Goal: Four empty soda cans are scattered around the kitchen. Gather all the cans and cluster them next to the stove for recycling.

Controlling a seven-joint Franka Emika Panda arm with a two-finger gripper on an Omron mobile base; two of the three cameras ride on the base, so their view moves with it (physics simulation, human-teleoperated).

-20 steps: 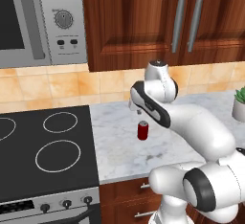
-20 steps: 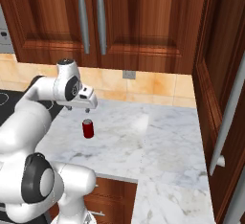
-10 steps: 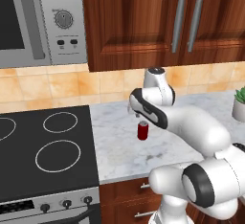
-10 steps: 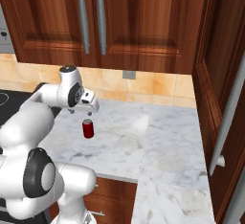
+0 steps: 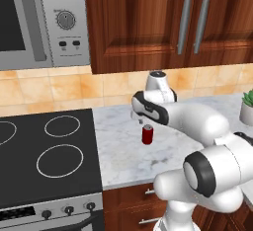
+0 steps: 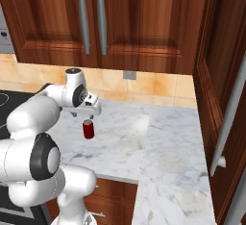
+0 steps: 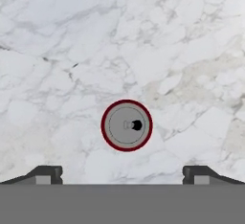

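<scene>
— One soda can [image 5: 147,134] on the list so far: red, silver-grey top, upright on the marble counter [image 5: 123,146]. Where would you file it against the stove [image 5: 44,156]?

— Just off the stove's right edge, on the bare marble, not touching the black glass. Seen from the hand, its round top [image 7: 127,125] sits midway between the two finger tips.

— Gripper [image 6: 86,117] entry?

— Directly above that can, pointing straight down — jaws spread wide, nothing between them. The tips [image 7: 45,174] stand well out to either side of the can's rim and touch nothing.

— Other items near the stove?

— Steel microwave [image 5: 44,22] above it, with a dial and buttons. Dark wood cabinets [image 5: 163,18] with long steel handles up and to the stove's right. A potted plant [image 5: 246,107] at the far end of the same counter, well away from the stove.

— Stove surface itself?

— Black, white burner rings, knobs along the steel front.
</scene>
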